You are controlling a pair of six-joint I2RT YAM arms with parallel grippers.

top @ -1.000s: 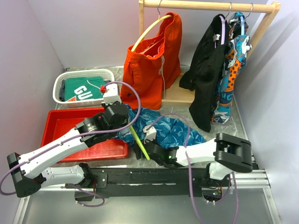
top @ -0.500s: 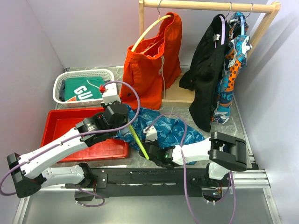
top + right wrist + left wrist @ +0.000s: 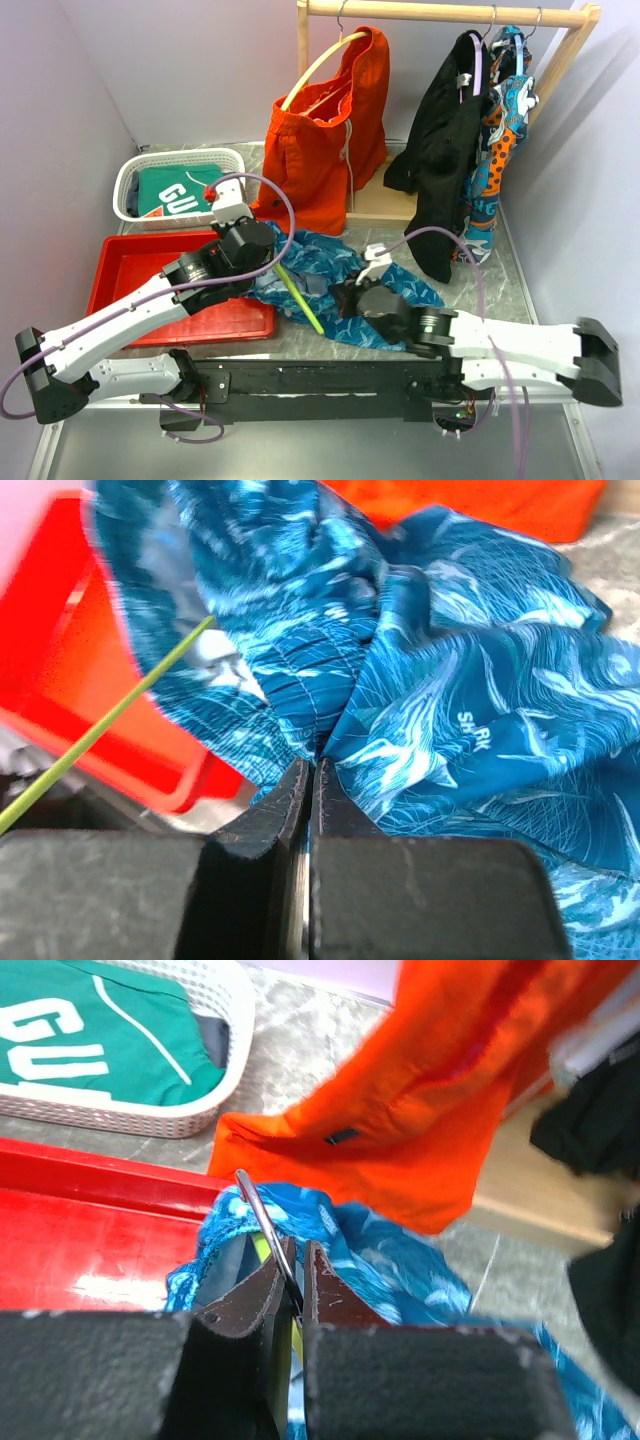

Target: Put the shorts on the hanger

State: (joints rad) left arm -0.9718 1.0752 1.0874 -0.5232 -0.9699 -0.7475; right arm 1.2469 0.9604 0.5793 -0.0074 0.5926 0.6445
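Both clamped: left fingers [image 3: 245, 1305] on hanger [image 3: 262, 1222] (hook), right fingers [image 3: 272, 805] on shorts [image 3: 470, 710]

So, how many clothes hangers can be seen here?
4: a yellow hanger, a purple hanger and the patterned garment's hanger on the rail, a lime-green hanger across the shorts.

The shorts [image 3: 318, 252] are deep blue mottled with teal and pale feathery streaks, with small white lettering on one panel. The hanger [image 3: 300, 300] is lime green and its hook is grey metal. The tray [image 3: 125, 275] is glossy red. The basket [image 3: 135, 170] is white lattice, and the top [image 3: 175, 192] in it is green with white letters. The orange-red shorts [image 3: 325, 130] are plain, on a yellow hanger [image 3: 315, 62]. One garment [image 3: 445, 160] is black. The patterned garment [image 3: 500, 120] mixes blue, orange and white. The tabletop [image 3: 510, 270] is marbled grey.
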